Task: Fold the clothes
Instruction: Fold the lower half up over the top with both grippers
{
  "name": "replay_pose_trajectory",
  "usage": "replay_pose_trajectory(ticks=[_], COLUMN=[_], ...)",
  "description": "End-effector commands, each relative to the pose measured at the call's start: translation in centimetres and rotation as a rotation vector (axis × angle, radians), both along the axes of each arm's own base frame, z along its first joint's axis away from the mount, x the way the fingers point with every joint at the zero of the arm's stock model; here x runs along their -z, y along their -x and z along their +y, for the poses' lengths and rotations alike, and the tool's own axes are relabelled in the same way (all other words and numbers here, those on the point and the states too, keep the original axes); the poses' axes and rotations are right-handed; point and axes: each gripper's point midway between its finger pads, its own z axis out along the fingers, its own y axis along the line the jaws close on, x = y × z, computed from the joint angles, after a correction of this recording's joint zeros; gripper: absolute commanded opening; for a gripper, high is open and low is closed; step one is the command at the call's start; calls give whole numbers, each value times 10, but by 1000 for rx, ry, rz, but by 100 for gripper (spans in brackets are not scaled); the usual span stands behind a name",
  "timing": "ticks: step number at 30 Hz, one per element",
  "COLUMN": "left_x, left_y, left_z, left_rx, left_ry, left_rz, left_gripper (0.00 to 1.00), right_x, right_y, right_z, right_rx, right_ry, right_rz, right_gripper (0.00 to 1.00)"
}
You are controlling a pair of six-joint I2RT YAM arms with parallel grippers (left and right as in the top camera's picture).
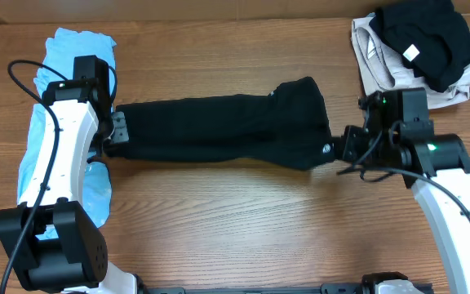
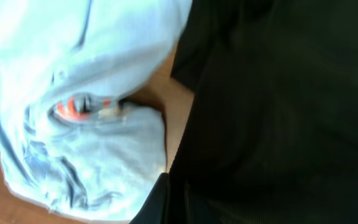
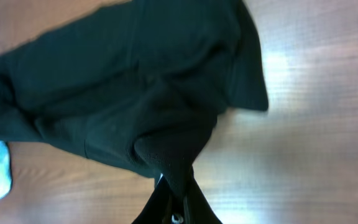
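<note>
Clothes are lying in three places on the desk in the overhead view. A black garment is stretching as a long band between the two end effectors. A light blue garment is spreading beneath and behind the left end effector. A pile of beige and black clothes is sitting beyond the right end effector, apart from it. Both end effectors are clamping fully shut on the black garment, the left on its left end and the right on a bunched corner at the other end.

In the left wrist view, black fabric is filling the space ahead of the end effector, and the light blue garment is lying just beside that fabric and touching its edge. The fingers themselves are not showing clearly here.

In the right wrist view, a gathered peak of black fabric is running straight into the closed tip of the end effector, with a loose flap hanging off to one side over bare desk.

Judging from this, the arms are pulling the garment straight before a fold. Doing it well is likely calling for even tension from both ends, both pinches holding tight, and level lowering so the flap near the right end effector is flattening rather than creasing. The left end should also be kept from dragging the light blue garment along.
</note>
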Motion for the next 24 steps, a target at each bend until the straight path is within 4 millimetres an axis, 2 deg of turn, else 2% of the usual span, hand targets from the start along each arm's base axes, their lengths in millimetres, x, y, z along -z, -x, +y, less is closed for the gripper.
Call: replay_pose_trajectory(ticks=[1,8,13,17,18,19,20,22,24], left_x=[7,28,62,89,95,100,104,108,106], left_y=[-11,-54,-72,-79,-81,-82,-83,-83,-85], left_z=[-1,-7,-5,-4,-4,-4,-4,-3,-2], left_rx=[-28,-9,-7,-9,-9,-10,-10,-11,-12], left_ry=[34,79,78,80,80,80,81,81,80], left_rz=[-47,-206,-204,-185,-180,-176,-174,-171,-176], left_gripper=[4,4,4,4,9,17,35,59,76], right_x=[5,30,42,48,51,54,56,60,60], right_y=[-26,-76,-100,-112,-114,-115,-115,-115,-115], right_z=[-5,-1,1,3,4,5,6,6,8], right_rx=[15,15,15,14,11,9,8,6,2], right_ry=[27,22,19,15,16,16,16,16,10], right_rz=[-34,-91,-133,-154,-154,-150,-146,-134,-134], right_gripper=[4,4,4,4,8,22,34,58,67])
